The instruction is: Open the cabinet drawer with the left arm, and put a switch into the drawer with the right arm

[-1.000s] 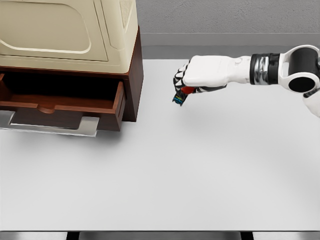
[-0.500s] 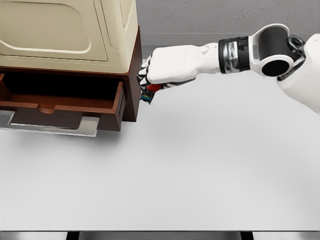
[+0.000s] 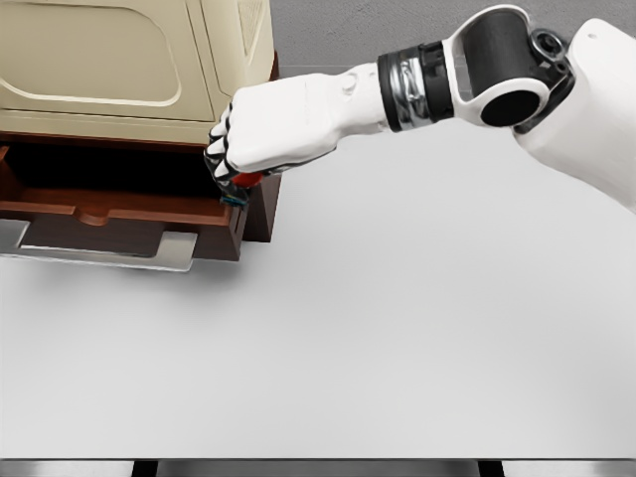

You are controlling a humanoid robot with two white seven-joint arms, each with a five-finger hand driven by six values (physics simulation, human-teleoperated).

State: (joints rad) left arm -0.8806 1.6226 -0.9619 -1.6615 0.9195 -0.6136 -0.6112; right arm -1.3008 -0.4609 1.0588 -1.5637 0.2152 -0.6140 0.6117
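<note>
One head view is given: the right robot hand (image 3: 238, 159) is seen reaching in from the right, fingers curled tight around a small switch (image 3: 241, 185), of which only red and teal bits show beneath the fist. It is held over the right end of the open drawer (image 3: 119, 211) of the brown cabinet (image 3: 263, 199), which stands on the white counter (image 3: 397, 328)

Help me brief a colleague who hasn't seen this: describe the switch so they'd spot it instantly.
Start at the brown cabinet at upper left, with its drawer pulled open. At the drawer's right end, the right hand is closed in a fist. The switch is the small red and teal piece poking from beneath the fingers, the only bright colours there.
</note>
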